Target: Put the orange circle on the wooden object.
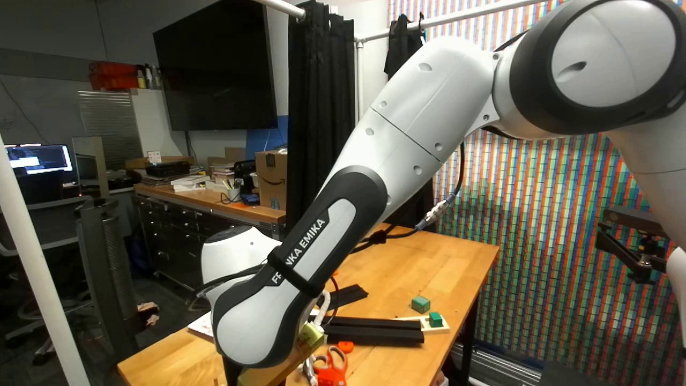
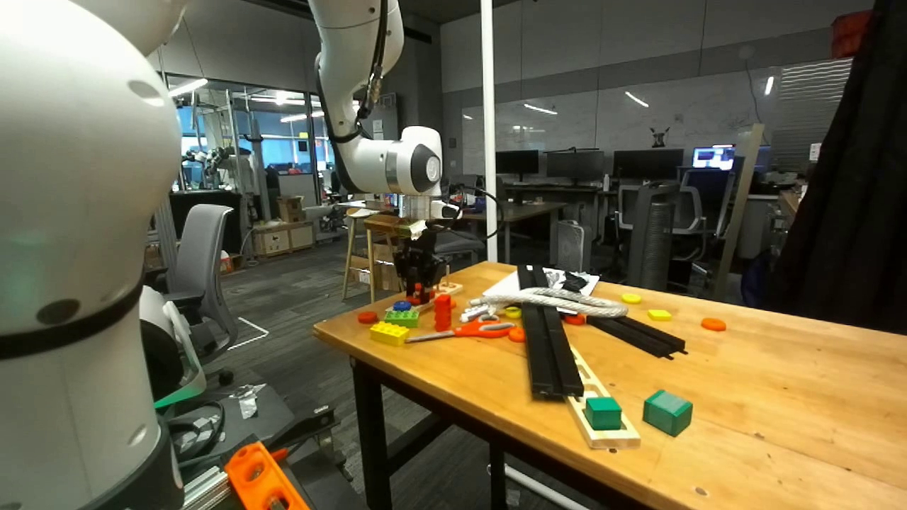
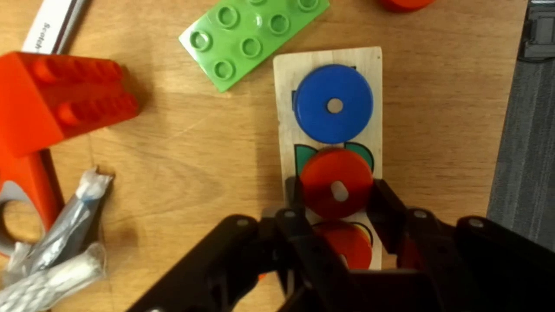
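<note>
In pincer, pinched: orange circle, peg tip through middle | under pincer: wooden board | near pincer, same board: blue disc, second reddish disc | farther from pincer, on counter: green brick, red brick stack, scissors

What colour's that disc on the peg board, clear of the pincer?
Blue; the disc shows best in the wrist view.

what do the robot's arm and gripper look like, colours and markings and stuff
The arm has rounded white-grey links with black joint trim and "FRANKA EMIKA" lettering, partly covered by a black strap. A dark cable runs alongside. The gripper is black, with slim jointed fingers and round grey pins.
</note>
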